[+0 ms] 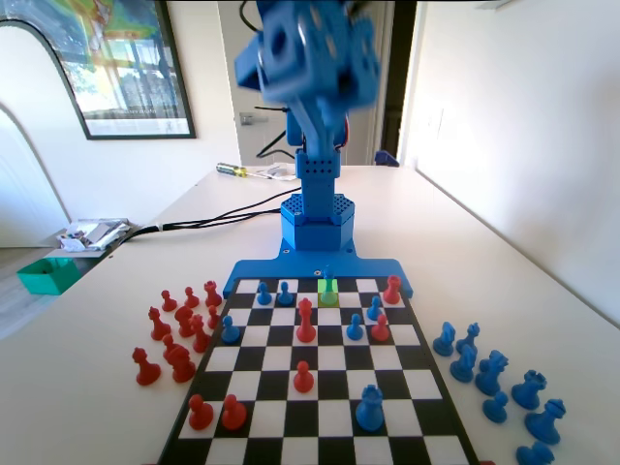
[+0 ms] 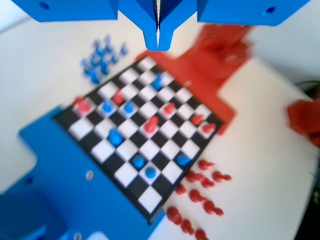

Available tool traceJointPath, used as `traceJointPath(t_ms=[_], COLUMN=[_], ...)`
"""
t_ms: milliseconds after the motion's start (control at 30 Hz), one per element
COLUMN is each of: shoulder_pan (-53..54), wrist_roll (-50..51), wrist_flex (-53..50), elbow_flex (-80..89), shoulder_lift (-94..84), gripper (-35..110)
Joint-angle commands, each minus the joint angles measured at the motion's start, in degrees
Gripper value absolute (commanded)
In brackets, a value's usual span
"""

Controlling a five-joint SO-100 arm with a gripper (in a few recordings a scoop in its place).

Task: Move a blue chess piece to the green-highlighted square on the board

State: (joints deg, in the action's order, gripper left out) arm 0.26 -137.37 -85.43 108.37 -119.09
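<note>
One slender blue chess piece (image 1: 327, 282) stands on the green-highlighted square (image 1: 328, 291), far below the closed, empty end effector (image 2: 158, 39).

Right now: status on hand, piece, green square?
Hand shut, empty, high over board. Slender blue piece already standing on green square. Nothing in the way.

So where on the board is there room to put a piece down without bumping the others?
In the fixed view, the board is barest along its near edge, between the two red pawns and the big blue piece. The far rows near the green-highlighted square are crowded.
</note>
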Motion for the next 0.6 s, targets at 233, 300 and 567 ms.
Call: traceJointPath(t_ms=[233, 300, 567], shoulder_pan=[-4.83, -5.54, -7.38], wrist_roll=[-9.76, -10.55, -12.92], wrist_flex=[-1.14, -1.32, 2.72], elbow_flex=[5.80, 7.03, 13.89], shoulder_lift=[7.56, 7.56, 7.65], gripper=[11, 11, 13])
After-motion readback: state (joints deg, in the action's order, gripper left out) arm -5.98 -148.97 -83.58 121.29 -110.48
